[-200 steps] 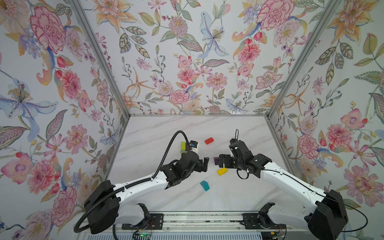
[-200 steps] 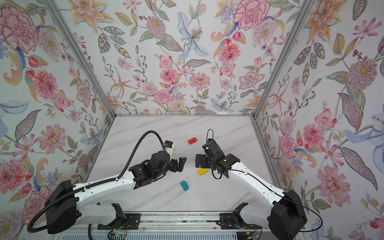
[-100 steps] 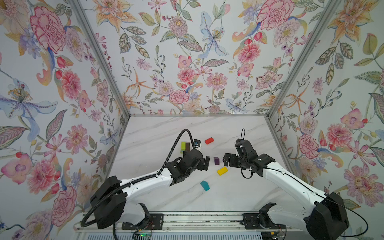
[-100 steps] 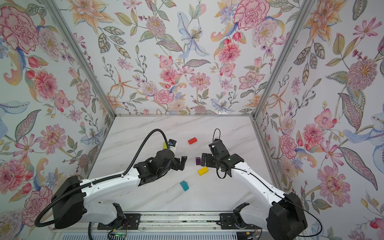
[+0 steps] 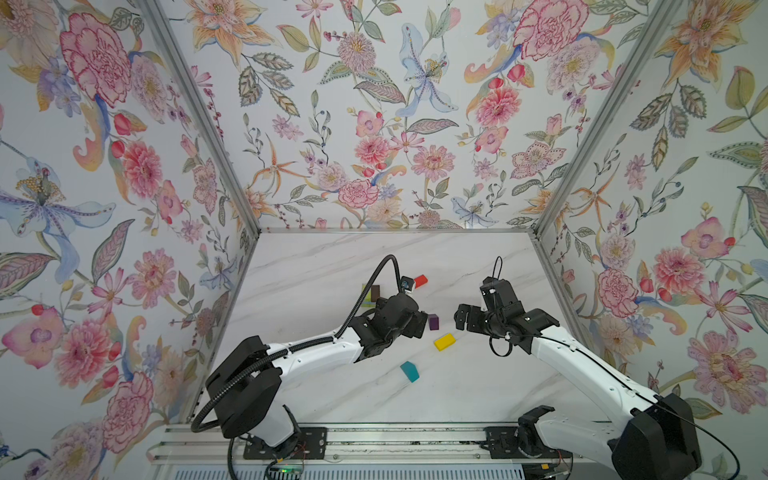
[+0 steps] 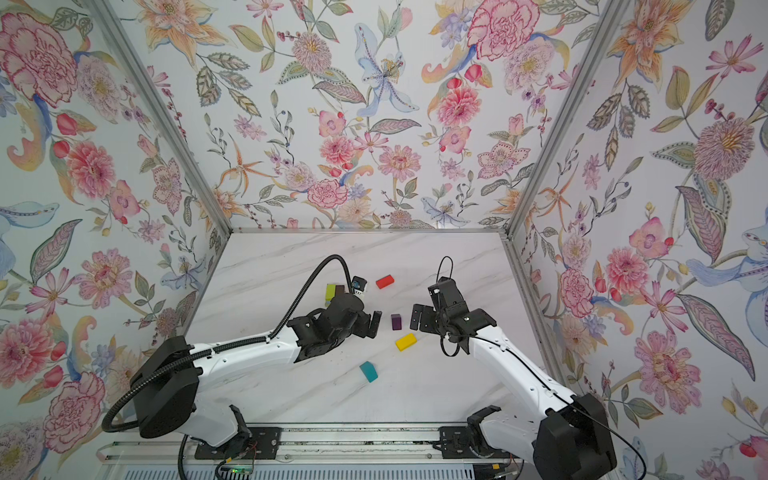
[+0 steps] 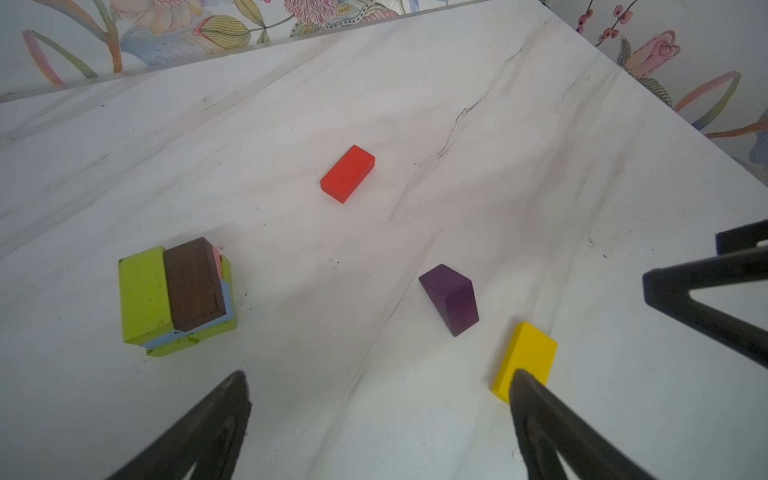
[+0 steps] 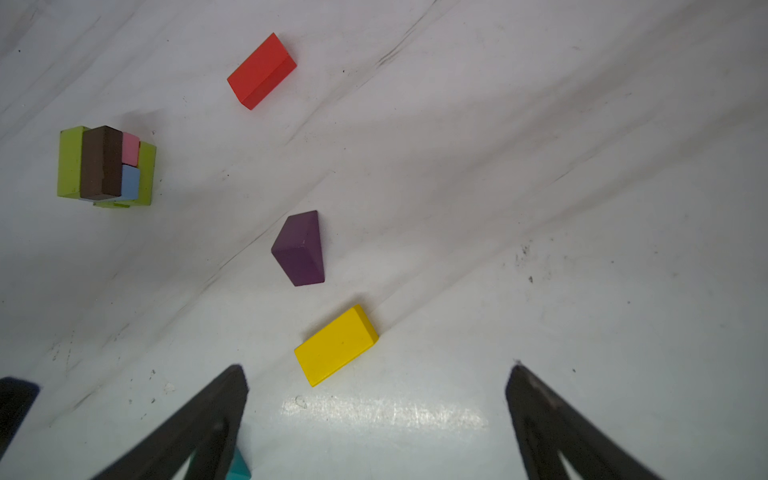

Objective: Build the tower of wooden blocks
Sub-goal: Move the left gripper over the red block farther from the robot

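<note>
- Floral-papered walls (image 5: 374, 124) on three sides, with a white marble desk (image 5: 316, 266) below.
- left tool (image 7: 376, 386): jaws wide, nothing in them.
- right tool (image 8: 376, 368): also wide and empty.
- In both top views the tools face each other low over mid-desk with the purple block (image 7: 451, 297) between them. I read that as lining up the next pick, but I can't tell which arm takes it.
- The purple block stands on a small face, not flat. I'd expect it to tip if nudged, so a pinch across its broad faces looks safest.
- yellow block (image 8: 336, 345): flat, just beside the purple one on the right tool's side. It looks like the easier grab.
- red block (image 7: 348, 172): flat, further back.
- teal block (image 5: 409, 371): alone toward the front rail (image 5: 374, 440), well apart from the rest.
- tower (image 7: 174, 295): left of centre, behind the left arm (image 5: 316, 353), which partly hides it in the top views.
- It has three layers of two blocks each, crossed.
  - Top: lime green block (image 7: 143, 291) and brown block (image 7: 193, 284), side by side.
  - Middle: pink block (image 8: 131, 147) and light blue block (image 8: 131, 183).
  - Bottom: lime green base block (image 8: 148, 174).
- The layers aren't flush. The brown block sits skewed and the top pair is shifted, so the lower edges peek out. I'd set the next layer down gently.
</note>
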Robot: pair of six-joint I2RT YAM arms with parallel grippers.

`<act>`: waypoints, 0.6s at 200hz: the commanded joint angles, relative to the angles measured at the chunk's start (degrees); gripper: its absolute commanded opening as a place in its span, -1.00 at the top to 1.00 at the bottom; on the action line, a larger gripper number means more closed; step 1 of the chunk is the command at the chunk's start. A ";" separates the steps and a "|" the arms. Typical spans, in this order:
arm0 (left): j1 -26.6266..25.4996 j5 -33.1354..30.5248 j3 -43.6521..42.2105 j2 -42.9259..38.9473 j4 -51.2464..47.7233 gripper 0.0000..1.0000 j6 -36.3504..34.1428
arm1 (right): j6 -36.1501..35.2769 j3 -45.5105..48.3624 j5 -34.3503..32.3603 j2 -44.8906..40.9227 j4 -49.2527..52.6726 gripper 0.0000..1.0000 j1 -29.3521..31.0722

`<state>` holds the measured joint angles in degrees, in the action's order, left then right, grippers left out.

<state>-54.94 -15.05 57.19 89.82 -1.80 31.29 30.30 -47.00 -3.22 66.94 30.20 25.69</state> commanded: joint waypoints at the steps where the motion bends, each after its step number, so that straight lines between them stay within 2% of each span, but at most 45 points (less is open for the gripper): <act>1: -0.40 -0.07 3.57 3.27 -0.92 -0.95 -3.26 | -0.96 1.23 0.93 -1.05 -0.27 -0.98 -0.68; 12: 0.19 0.40 5.23 4.78 -1.10 -0.95 -5.02 | -1.10 1.30 1.33 -1.39 -0.23 -0.98 -0.80; 68: 7.38 11.58 15.28 16.08 -2.91 -0.92 -10.86 | -1.32 1.46 4.35 -4.34 -0.05 -0.98 -1.44; 120: 11.61 13.95 23.50 24.81 -5.05 -0.89 -15.09 | -2.25 1.56 4.65 -7.15 2.30 -0.98 -1.97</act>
<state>-44.82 -4.05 77.28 112.18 -4.54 19.51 29.15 -46.28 0.91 61.19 30.46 24.29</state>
